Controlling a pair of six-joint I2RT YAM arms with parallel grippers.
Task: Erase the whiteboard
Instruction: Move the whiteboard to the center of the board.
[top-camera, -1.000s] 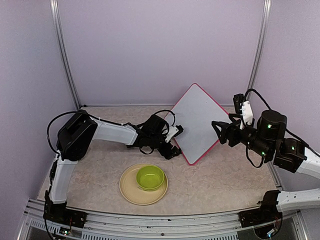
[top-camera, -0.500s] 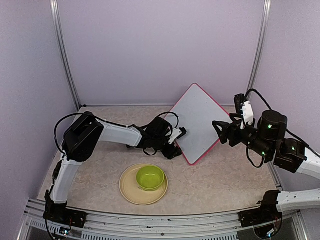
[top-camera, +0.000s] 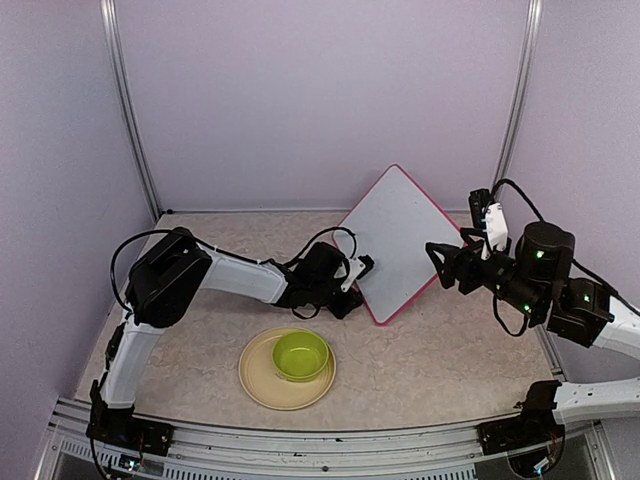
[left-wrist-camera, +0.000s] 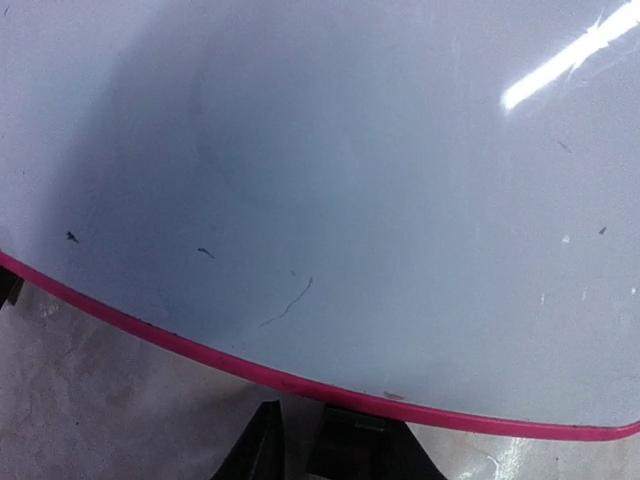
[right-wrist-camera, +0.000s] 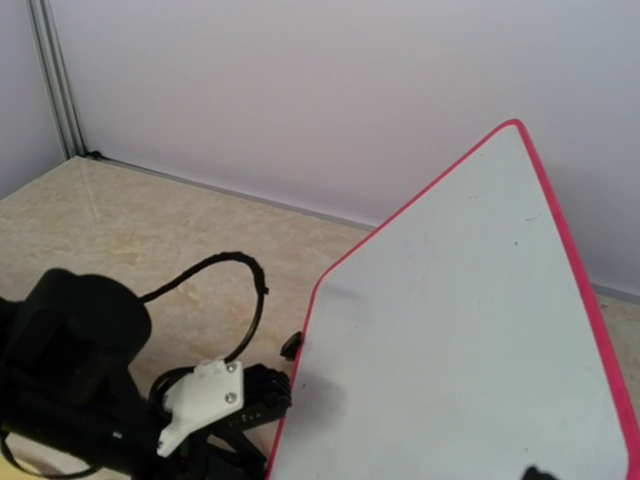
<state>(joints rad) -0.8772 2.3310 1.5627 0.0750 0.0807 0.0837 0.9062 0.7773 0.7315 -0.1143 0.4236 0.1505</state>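
The left claw (top-camera: 360, 266) was closing on the black block under the whiteboard's pink rim; the right claw (top-camera: 436, 265), spread and empty, would next have to wipe the faint marks.

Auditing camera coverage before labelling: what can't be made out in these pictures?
Whether the left pincer grips the black block: left wrist view's bottom edge cuts off its fingers; top view too small.
Right pincer: right wrist view shows only a tip at the bottom edge.
Faint marks: left wrist view, too small to read.
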